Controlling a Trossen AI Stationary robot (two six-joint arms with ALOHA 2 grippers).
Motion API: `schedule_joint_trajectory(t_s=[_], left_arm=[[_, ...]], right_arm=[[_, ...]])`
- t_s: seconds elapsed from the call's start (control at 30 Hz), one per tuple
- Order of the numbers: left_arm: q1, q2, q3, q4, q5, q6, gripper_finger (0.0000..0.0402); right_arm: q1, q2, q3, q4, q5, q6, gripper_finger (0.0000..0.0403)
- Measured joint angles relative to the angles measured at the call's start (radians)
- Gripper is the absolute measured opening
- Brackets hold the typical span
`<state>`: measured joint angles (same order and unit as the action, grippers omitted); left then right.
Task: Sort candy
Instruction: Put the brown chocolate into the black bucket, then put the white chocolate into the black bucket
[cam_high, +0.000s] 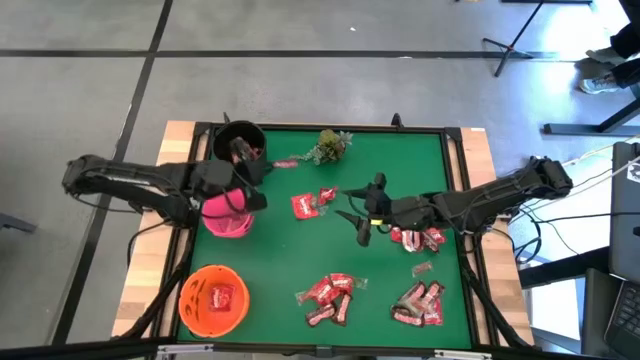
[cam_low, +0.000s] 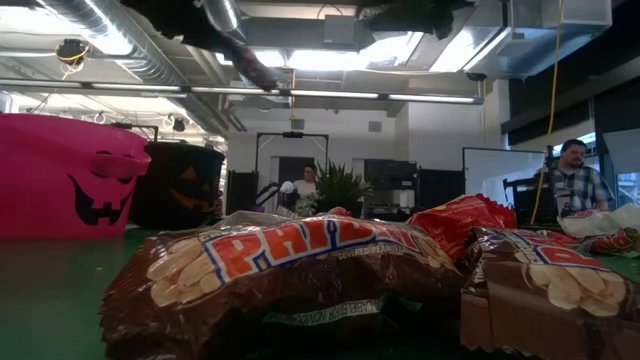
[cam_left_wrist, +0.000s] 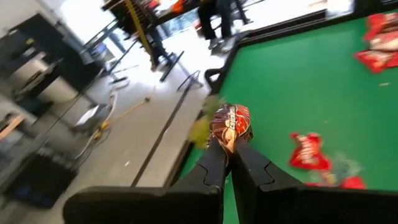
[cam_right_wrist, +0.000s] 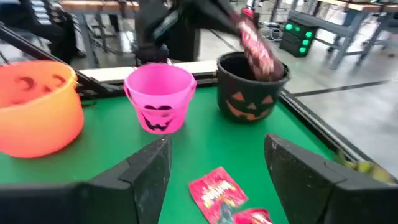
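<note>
L tool (cam_left_wrist: 231, 149) is clamping shut on a brown candy bar (cam_left_wrist: 231, 126) right of black bucket (cam_right_wrist: 252, 93); R tool (cam_right_wrist: 217, 165) is hanging wide open, empty.

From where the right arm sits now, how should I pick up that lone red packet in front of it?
The right gripper is open, short of the red packet, which lies flat on the green table. Move over it, come straight down and pinch across its narrow width at the middle; flat, it offers only thin edges.

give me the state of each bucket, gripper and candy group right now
left gripper: shut on a brown candy bar, right of the black bucket
right gripper: open, empty, over the mat
pink bucket: upright
orange bucket: upright, candy inside
loose candy: lying on the mat
</note>
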<state>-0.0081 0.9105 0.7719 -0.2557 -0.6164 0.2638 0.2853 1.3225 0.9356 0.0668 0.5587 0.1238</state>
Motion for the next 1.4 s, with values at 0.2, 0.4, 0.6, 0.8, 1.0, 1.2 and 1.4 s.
schedule_joint_trajectory(t_s=[0.2,0.4,0.6,0.8,1.0,1.2,1.4], left_arm=[[0.15,-0.145,0.0,-0.185,0.02,-0.024,0.0],[0.313,-0.245,0.0,-0.342,0.081,-0.096,0.0],[0.444,-0.247,0.0,-0.457,0.13,-0.189,0.0],[0.505,-0.215,0.0,-0.46,0.123,-0.283,0.0007],[0.545,-0.193,0.0,-0.472,0.094,-0.307,0.0054],[0.551,-0.183,0.0,-0.471,0.095,-0.302,0.0122],[0.551,-0.184,0.0,-0.47,0.095,-0.299,0.0171]], right_arm=[[0.041,-0.002,0.0,-0.044,0.069,0.002,0.0235],[0.051,-0.002,0.0,-0.049,0.078,0.007,0.0231],[0.05,-0.002,0.0,-0.05,0.078,0.011,0.0231],[0.05,-0.002,0.0,-0.059,0.078,0.013,0.0231],[0.05,-0.002,0.0,-0.07,0.078,0.014,0.0231],[0.048,-0.002,0.0,-0.07,0.078,0.013,0.0231],[0.048,-0.002,0.0,-0.07,0.078,0.013,0.0231]])
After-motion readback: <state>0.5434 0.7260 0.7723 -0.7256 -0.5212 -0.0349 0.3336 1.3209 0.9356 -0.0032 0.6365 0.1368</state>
